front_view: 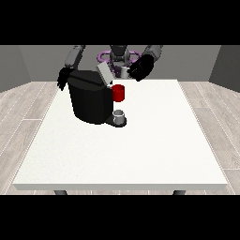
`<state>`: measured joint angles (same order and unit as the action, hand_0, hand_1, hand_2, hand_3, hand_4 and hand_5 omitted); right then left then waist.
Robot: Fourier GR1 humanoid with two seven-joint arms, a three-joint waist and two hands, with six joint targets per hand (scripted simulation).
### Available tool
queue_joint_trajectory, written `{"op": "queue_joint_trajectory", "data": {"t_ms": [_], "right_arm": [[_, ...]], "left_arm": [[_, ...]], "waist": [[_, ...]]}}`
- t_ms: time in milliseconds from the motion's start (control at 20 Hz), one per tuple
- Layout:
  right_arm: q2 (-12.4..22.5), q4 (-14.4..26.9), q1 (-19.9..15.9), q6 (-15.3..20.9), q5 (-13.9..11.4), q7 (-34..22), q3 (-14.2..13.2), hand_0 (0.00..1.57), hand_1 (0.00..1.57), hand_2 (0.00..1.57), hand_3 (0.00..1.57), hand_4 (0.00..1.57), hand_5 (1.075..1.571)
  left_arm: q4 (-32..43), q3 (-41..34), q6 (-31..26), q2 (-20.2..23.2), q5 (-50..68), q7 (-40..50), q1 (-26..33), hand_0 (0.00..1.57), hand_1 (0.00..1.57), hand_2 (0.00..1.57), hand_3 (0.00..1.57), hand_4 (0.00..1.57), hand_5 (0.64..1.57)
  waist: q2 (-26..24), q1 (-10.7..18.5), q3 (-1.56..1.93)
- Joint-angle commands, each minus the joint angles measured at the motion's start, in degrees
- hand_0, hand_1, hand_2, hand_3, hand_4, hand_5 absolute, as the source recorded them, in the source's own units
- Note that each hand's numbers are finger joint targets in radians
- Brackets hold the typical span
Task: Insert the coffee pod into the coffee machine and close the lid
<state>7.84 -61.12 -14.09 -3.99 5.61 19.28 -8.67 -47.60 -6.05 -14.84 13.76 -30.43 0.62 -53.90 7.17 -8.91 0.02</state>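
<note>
cup (119,117): one, sitting on the machine's front tray
machine (89,98): one, lid (104,73) standing open
pod (125,71): one, white, being held just behind the lid
hand at view's right (142,67): curling round the pod
hand at view's left (63,78): behind the machine, fingers cannot tell
step: carrying the pod to the opening; next, probably lowering it in, then closing the lid

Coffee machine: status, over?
Lid up. Hand at view's right holds the pod beside it. Hand at view's left behind coffee machine. Nothing blocking.
</note>
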Motion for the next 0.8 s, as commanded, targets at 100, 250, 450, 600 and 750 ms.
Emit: {"op": "queue_joint_trajectory", "data": {"t_ms": [100,250,450,600,750], "right_arm": [[-0.6,-3.5,-2.8,-2.6,-1.7,-0.3,4.3,0.00,0.00,0.00,0.00,0.00,1.571],[-0.7,-3.8,-4.2,-4.1,-0.3,-1.4,4.0,0.00,0.00,0.00,0.00,0.07,1.571],[0.9,1.5,-6.1,-5.1,-0.8,4.7,2.1,0.00,0.00,0.00,0.00,0.30,1.571],[1.4,1.0,-7.4,-4.9,-0.4,3.0,1.8,0.00,0.00,0.00,0.00,0.27,1.571],[-0.4,1.6,-8.6,-2.9,-0.3,1.7,1.7,0.00,0.00,0.00,0.00,0.20,1.571]], "left_arm": [[4.3,-5.4,1.4,5.7,1.2,2.0,-7.0,1.45,1.45,1.47,1.36,0.65,1.571],[4.9,-4.7,3.3,4.3,0.8,-0.5,-6.0,1.39,1.39,1.44,1.36,0.63,1.571],[4.2,-6.3,2.0,5.1,2.6,2.5,-11.1,1.49,1.49,1.48,1.41,0.60,1.571],[5.2,-6.7,3.9,6.1,1.9,3.6,-12.5,1.45,1.45,1.48,1.40,0.60,1.571],[6.2,-8.3,0.8,8.0,4.1,2.4,-13.5,1.44,1.44,1.48,1.39,0.60,1.571]], "waist": [[5.8,-5.1,-0.03],[6.4,-4.9,-0.02],[10.0,-3.9,0.01],[10.1,-5.5,0.00],[10.8,-4.6,0.00]]}}
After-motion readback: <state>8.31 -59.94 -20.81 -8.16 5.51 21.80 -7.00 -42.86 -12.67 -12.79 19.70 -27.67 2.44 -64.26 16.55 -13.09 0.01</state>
